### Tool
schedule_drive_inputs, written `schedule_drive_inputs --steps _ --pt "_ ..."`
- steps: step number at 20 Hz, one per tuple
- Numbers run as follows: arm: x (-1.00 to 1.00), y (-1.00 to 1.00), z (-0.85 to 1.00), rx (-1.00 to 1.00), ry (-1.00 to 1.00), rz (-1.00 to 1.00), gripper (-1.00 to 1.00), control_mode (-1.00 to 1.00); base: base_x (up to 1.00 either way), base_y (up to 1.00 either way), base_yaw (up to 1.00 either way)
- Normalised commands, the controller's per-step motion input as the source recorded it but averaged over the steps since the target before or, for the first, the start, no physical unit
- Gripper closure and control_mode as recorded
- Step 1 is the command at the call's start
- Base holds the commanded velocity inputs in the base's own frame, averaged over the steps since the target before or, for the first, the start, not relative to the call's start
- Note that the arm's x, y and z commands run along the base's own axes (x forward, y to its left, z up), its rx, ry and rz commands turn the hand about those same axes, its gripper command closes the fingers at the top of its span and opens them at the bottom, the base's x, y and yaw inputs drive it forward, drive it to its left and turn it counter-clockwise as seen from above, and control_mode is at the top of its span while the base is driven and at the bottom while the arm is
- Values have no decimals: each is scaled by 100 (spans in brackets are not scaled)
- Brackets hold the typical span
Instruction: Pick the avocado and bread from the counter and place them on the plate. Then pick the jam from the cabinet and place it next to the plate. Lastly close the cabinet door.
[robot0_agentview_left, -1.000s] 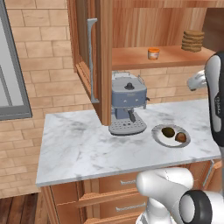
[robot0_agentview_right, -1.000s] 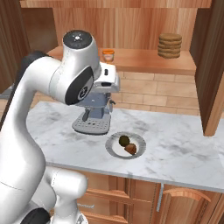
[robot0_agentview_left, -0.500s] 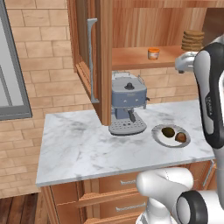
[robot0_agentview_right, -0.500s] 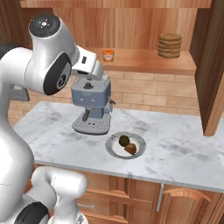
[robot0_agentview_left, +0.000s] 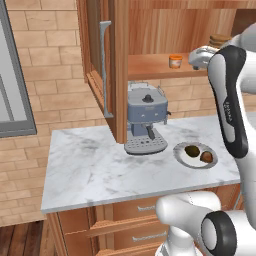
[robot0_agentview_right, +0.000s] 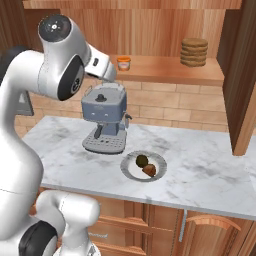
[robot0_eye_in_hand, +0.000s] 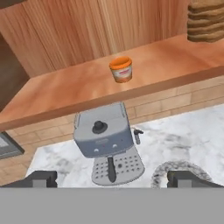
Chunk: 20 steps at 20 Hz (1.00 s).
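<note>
The jam (robot0_eye_in_hand: 121, 69), a small jar with an orange lid, stands upright on the wooden cabinet shelf (robot0_eye_in_hand: 65, 94), near the shelf's front edge and by itself, well apart from a stack of brown round discs (robot0_agentview_right: 194, 51) at the far end of the same shelf. Below the shelf, on the marble desk (robot0_agentview_left: 90, 170), the plate (robot0_agentview_right: 131, 171) carries the dark green avocado (robot0_agentview_right: 142, 160) and the brown bread (robot0_agentview_right: 149, 170), which lie just beside each other. A grey coffee machine (robot0_agentview_right: 104, 117) sits on the desk just beside the plate, under the jam's part of the shelf. The tool (robot0_eye_in_hand: 113, 179) hangs in the air in front of the shelf, above the desk and short of the jam, its two dark fingertips (robot0_eye_in_hand: 41, 178) spread wide apart with nothing between them. In the left base view the cabinet door (robot0_agentview_left: 102, 60) stands swung open at the left of the shelf, its long grey handle facing outward. Wooden drawers (robot0_agentview_right: 150, 225) run below the desk edge.
</note>
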Motion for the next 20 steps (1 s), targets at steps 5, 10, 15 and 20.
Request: schedule_drive_inputs --steps 5,10,15,20 --pt "45 0 0 -11 -10 0 -100 -100 0 0 0" --pt "34 0 0 -8 -10 0 -100 -100 0 0 0" --pt "62 0 0 0 6 0 -100 -100 0 0 0" --pt "95 -8 0 0 31 0 -100 -100 0 0 0"
